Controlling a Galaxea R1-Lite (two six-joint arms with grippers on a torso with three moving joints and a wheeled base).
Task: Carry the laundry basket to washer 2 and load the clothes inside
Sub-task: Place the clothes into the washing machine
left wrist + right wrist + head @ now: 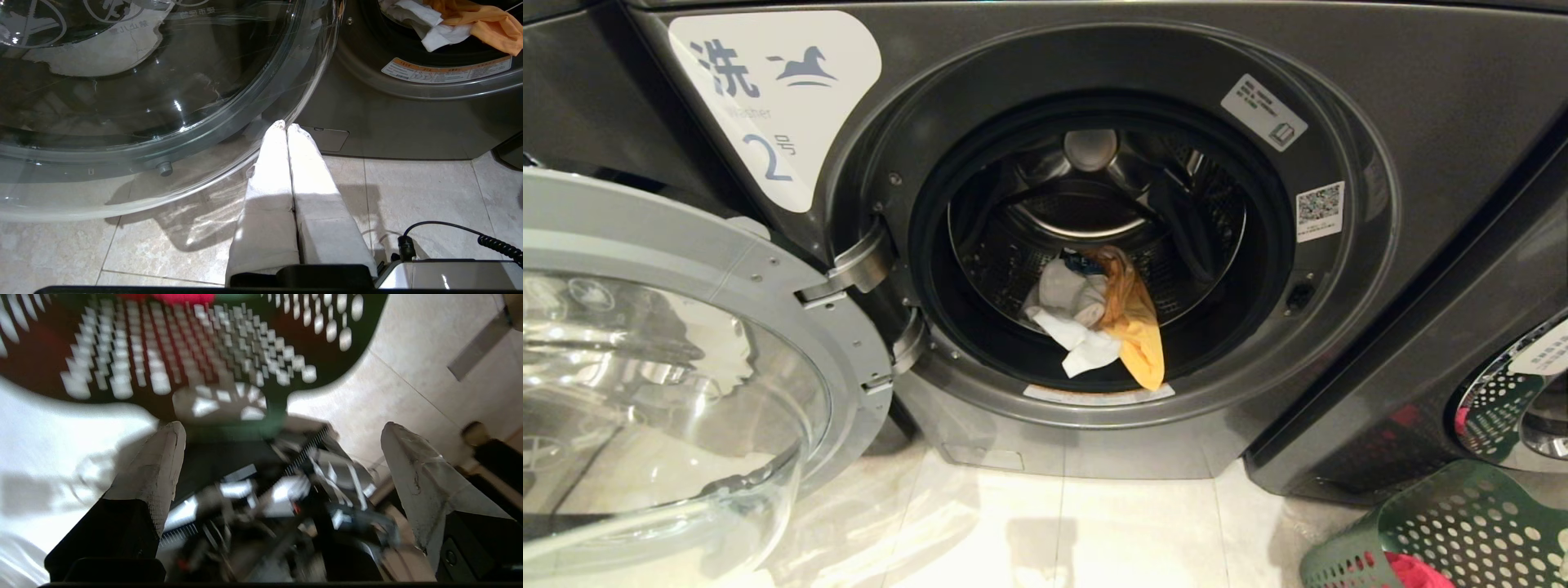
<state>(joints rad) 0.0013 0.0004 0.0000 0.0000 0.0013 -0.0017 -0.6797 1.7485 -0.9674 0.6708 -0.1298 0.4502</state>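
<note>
a: which machine is that?
b: washer 2 [1045, 245]. its white label [776, 98] shows a horse, "洗" and "2号". door [678, 367] open, white and orange clothes [1098, 314] at the drum's mouth.
a: the grippers?
b: left gripper [285, 125] pressed shut, just beside the glass door. right gripper [282, 430] spread wide and empty, the laundry basket [196, 351] beyond its tips.

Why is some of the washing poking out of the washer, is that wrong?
It looks a bit off. In washer 2, an orange garment and a white cloth droop over the drum's front lip onto the dark door seal instead of lying fully inside. The open door might pinch them if shut.
</note>
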